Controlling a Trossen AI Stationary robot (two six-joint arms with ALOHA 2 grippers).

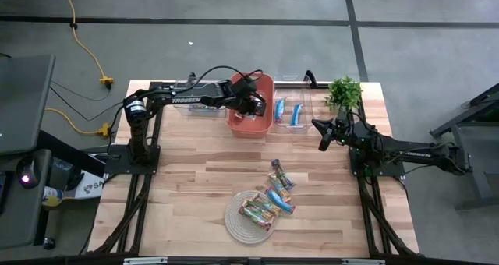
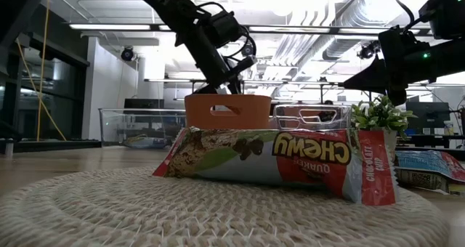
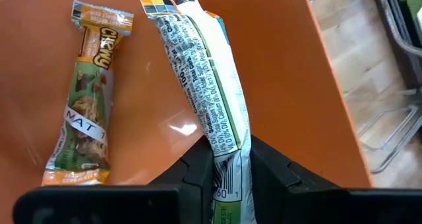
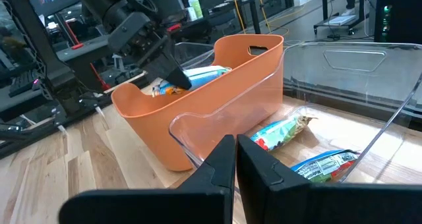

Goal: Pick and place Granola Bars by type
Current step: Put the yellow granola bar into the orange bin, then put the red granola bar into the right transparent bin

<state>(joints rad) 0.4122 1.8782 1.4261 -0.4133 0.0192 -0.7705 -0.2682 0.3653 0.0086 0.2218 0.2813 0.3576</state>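
Left gripper (image 3: 227, 168) clamps a white-backed bar (image 3: 208, 85) inside the orange bin (image 1: 253, 113); right gripper (image 4: 236, 159) closed

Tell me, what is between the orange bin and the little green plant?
A clear plastic bin with two blue-wrapped granola bars inside sits between the orange bin and the plant, seen in the high view.

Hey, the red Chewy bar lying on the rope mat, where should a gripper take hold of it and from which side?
Probably from above, jaws across the narrow width of the Chewy bar at mid-length. It lies flat on the mat, among other bars, so a side approach looks blocked. The right gripper waits nearer; the left gripper holds a bar over the orange bin.
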